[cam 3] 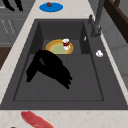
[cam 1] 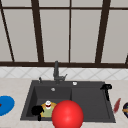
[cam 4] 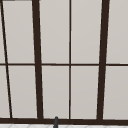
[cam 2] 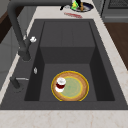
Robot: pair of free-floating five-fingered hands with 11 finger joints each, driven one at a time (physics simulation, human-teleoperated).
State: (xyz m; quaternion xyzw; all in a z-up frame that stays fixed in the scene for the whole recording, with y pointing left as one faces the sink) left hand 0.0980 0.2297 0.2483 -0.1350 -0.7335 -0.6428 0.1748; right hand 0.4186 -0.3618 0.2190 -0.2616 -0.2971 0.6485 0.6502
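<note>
Fingers of the left hand (cam 1: 37, 110) are seen curled beside the plate (cam 1: 44, 113) and cup (cam 1: 48, 103), screened by a red ball (cam 1: 67, 114); the right hand (cam 1: 106, 87) is raised at the right rim of the sink.

1. No words, brand names, numbers or signs can be read anywhere in these views.
2. The yellow-rimmed plate (cam 2: 70, 86) in the sink (cam 2: 67, 32) is patterned, with no writing.
3. The small cup (cam 2: 60, 84) on it carries no label.
4. The blue plate (cam 1: 5, 105) on the tabletop (cam 1: 15, 90) is unmarked.
</note>
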